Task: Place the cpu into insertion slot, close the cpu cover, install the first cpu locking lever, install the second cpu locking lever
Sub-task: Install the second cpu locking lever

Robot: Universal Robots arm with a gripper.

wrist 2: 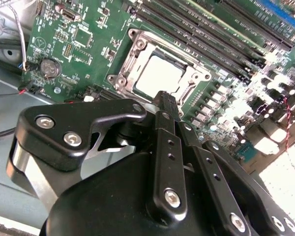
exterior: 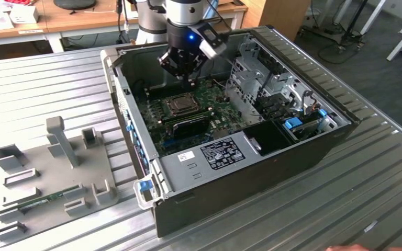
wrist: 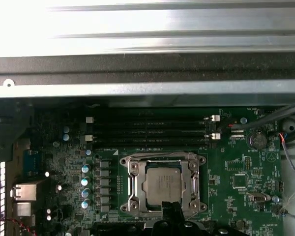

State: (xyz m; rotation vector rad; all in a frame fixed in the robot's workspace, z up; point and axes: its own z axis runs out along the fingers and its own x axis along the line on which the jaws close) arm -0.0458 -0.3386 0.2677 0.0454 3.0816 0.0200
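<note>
CPU work looks well along from where I stand: the silvery chip already sits flat in the insertion slot, and the cpu cover appears folded down around it, its window framing the chip in both wrist views. The gripper hangs just off one edge of the slot, fingers drawn together into a narrow black tip with nothing between them that I can make out, so I'd call it clenched and empty. In the exterior view the gripper is lowered inside the open computer case, close above the green motherboard, on the far side of the slot from the case's labelled metal box. Beside the slot run the long black memory slots, and a coin battery sits well apart from it. Whether either locking lever is latched I can't tell; thin metal bars along the slot's sides are too fine to read. My guess is chip and cover are done, no lever in hand
</note>
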